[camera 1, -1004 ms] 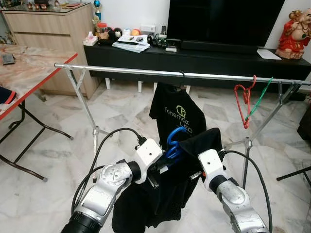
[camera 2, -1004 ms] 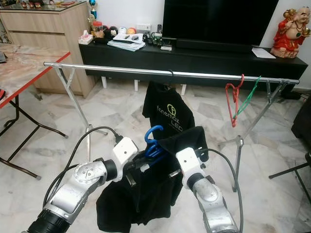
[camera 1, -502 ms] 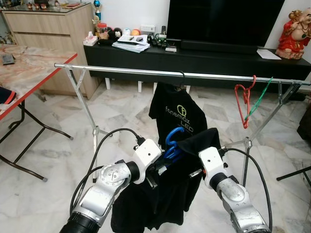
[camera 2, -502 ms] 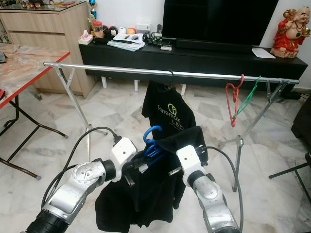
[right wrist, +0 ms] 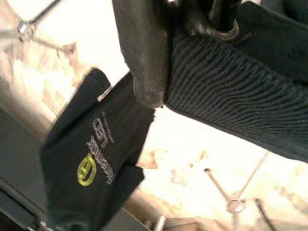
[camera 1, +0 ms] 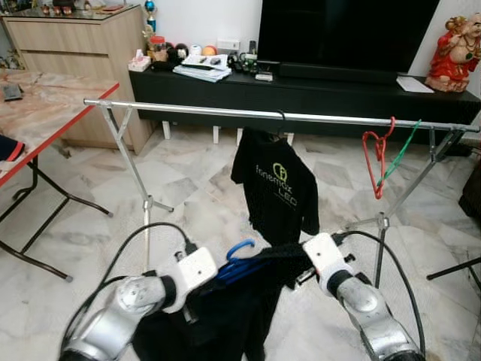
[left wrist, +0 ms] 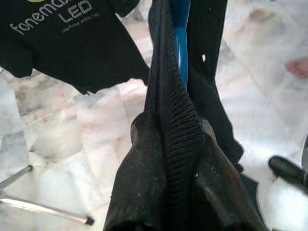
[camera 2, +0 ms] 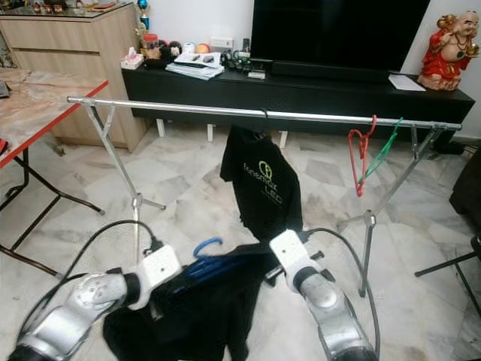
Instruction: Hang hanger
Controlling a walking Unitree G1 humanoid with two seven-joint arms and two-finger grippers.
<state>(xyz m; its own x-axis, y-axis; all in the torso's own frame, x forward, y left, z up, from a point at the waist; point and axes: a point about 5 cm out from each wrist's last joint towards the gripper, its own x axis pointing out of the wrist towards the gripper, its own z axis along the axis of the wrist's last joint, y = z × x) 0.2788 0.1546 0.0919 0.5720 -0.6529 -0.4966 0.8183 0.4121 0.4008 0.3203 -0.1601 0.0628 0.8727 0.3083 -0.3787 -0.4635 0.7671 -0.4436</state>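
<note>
Hanging black T-shirt (camera 1: 274, 188): "fonemax LED" print under round logo.

Living room, marble floor (camera 1: 188, 180)
Black TV console (camera 1: 316, 94) by the white wall (cluttered with papers); red-edged folding table (camera 1: 45, 113) left.

We hold both silver arms low and forward, elbows bent, forearms angled inward toward each other. Our left gripper (left wrist: 168, 139) sits lower and to the left, its two black fingers (left wrist: 144, 163) closed tight on the ribbed edge of a black garment (camera 1: 225, 316). Our right gripper (right wrist: 159, 72) sits slightly higher on the right, its wrist turned inward, jaws pinched on the same ribbed cloth. Black cables loop up from each wrist.
</note>
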